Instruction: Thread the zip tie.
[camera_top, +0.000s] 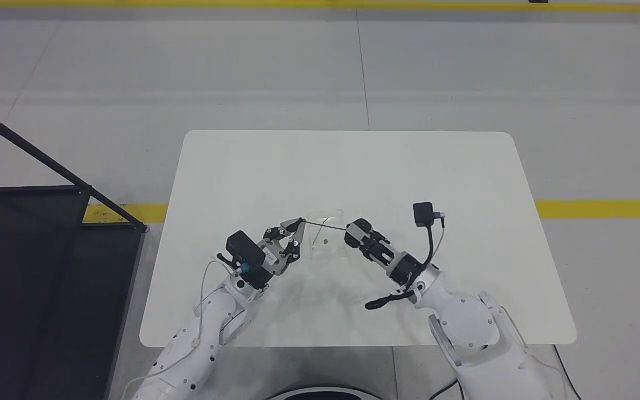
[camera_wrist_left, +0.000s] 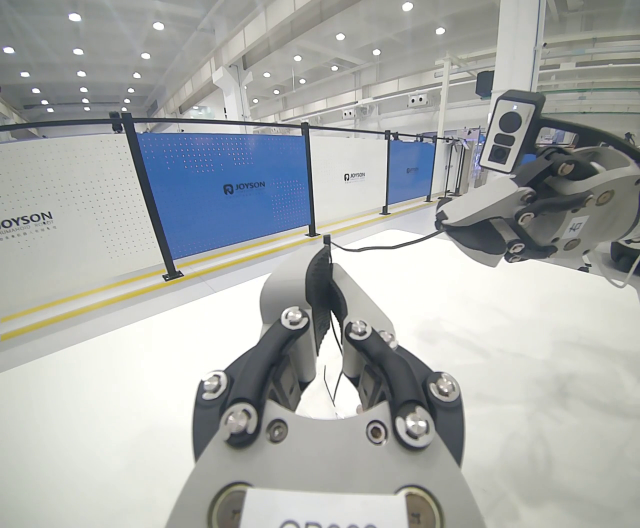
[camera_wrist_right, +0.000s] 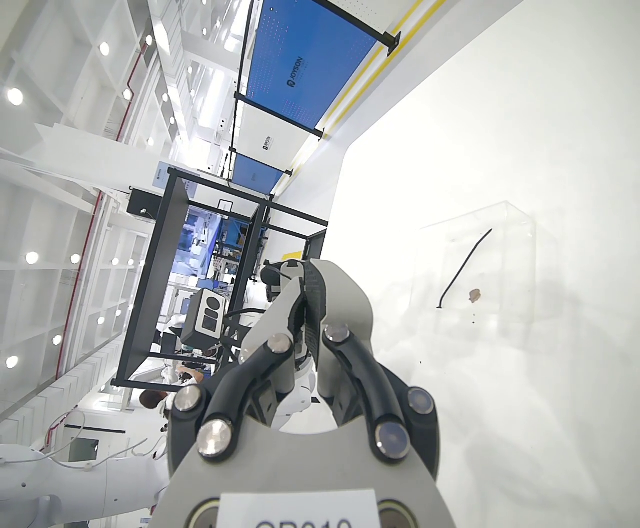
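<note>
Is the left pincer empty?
No, the left pincer is shut on the zip tie, whose strap runs across to the right pincer.

Light: I get bright, even light from round white ceiling lamps (camera_wrist_left: 158, 25).
Glare: white rectangular bench (camera_wrist_right: 500, 125) washes out.
Shadows: faint, soft-edged.
Edges: my wrist views bow straight lines.

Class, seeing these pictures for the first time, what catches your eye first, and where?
The left gripper and right gripper face each other over the white table, both shut on a thin black zip tie strung between them. On the table stands a clear box holding a second tie.
</note>
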